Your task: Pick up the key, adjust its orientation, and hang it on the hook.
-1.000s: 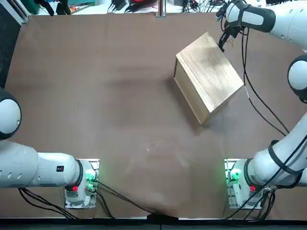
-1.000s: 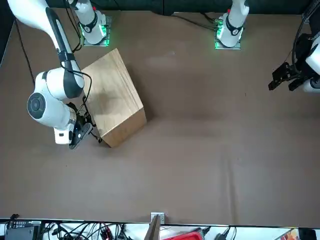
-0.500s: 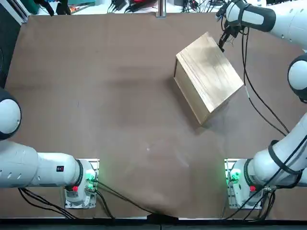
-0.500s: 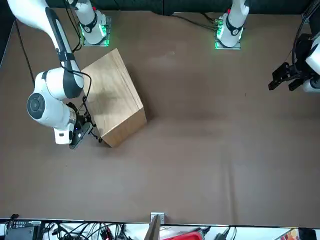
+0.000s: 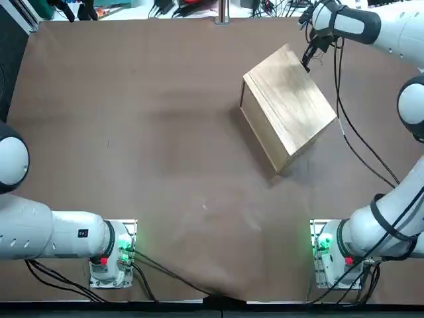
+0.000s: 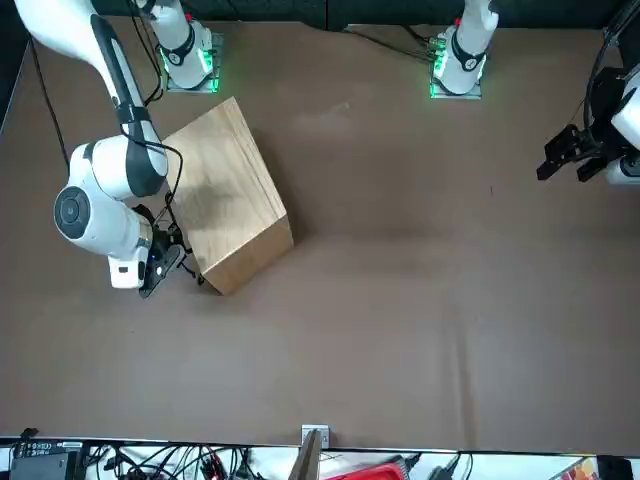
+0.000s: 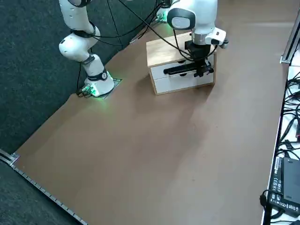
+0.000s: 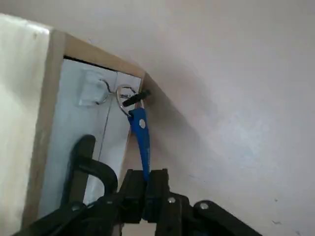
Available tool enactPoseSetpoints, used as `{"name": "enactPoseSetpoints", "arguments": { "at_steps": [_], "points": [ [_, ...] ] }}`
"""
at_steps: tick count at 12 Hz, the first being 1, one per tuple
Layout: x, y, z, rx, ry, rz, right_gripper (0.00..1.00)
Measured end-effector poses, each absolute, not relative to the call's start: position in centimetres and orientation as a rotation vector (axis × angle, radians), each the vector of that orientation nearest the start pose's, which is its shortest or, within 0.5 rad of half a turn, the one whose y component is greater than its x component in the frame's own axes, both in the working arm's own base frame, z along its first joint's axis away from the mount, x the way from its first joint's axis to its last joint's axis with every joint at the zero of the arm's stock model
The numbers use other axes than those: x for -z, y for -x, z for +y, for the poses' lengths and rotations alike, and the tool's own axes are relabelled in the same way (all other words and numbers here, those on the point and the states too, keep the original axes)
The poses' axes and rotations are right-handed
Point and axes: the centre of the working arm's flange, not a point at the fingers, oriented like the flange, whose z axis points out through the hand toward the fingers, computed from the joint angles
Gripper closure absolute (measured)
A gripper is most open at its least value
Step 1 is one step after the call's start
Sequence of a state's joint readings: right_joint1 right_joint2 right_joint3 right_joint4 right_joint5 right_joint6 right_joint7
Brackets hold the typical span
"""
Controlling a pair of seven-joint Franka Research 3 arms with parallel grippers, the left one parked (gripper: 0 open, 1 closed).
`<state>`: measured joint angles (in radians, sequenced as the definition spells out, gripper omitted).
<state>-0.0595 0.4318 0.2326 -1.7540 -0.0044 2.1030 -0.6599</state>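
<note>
Top view: wooden box sits toward the worktop's far edge, right of centre. Front view: arm reaches round to the drawer side, I'd guess for a straight shot at the hook. Side view: right gripper is at the white drawer fronts. Wrist view: it's pinching the blue tag, leaving the ring and key free by the hook. Can't tell if it's caught.
</note>
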Motion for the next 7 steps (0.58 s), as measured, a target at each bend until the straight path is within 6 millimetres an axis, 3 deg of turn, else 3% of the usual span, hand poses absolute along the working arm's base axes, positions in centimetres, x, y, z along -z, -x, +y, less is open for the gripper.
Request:
{"name": "enactPoseSetpoints", "arguments": {
  "at_steps": [7],
  "points": [
    [-31.91,-63.98,9.81,-0.082,2.779,-1.203,0.96]
  ]
}}
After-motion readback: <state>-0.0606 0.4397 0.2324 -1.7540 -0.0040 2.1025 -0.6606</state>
